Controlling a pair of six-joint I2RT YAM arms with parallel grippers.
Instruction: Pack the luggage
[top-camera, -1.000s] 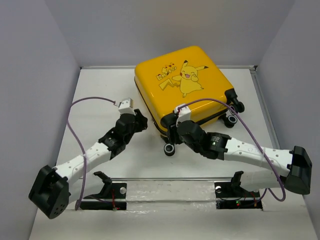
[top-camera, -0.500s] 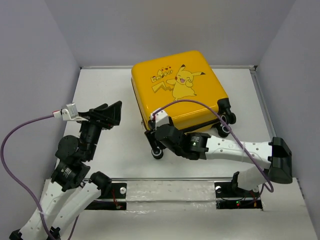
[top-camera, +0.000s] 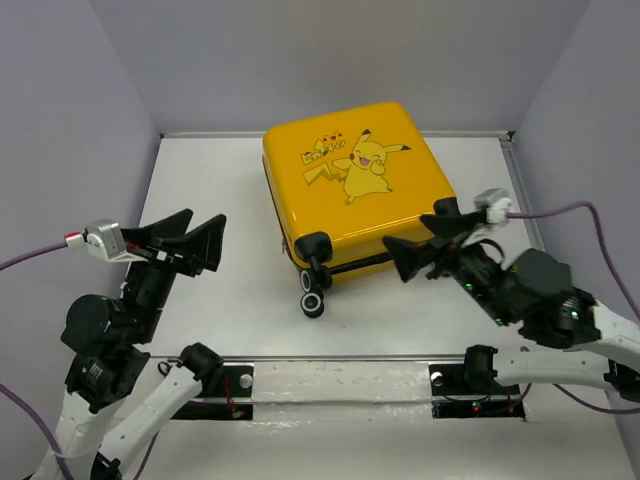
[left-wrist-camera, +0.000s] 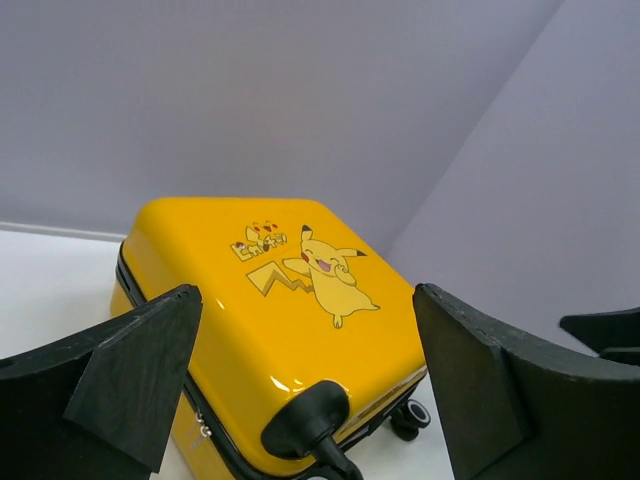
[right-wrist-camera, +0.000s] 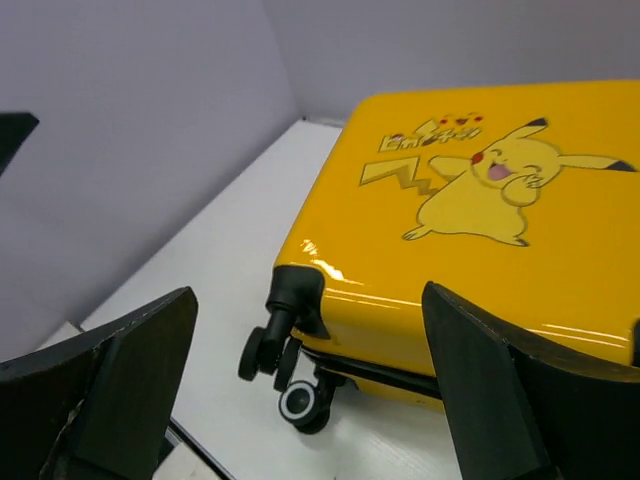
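Note:
The luggage (top-camera: 350, 190) is a glossy yellow hard-shell suitcase with a Pikachu cartoon. It lies closed, lid up, at the back middle of the white table. Its black wheels (top-camera: 313, 303) point toward the near edge. It also shows in the left wrist view (left-wrist-camera: 270, 310) and the right wrist view (right-wrist-camera: 480, 230). My left gripper (top-camera: 185, 243) is open and empty, raised above the table to the left of the suitcase. My right gripper (top-camera: 428, 243) is open and empty, raised near the suitcase's near right corner.
Grey walls enclose the white table (top-camera: 220, 180) on the left, back and right. A metal rail with the arm mounts (top-camera: 340, 375) runs along the near edge. Purple cables (top-camera: 570, 210) hang from both wrists.
My right gripper has let go of the suitcase's near edge and pulled back up to the right. My left arm has drawn back a little more. The suitcase has stayed put since half a second ago.

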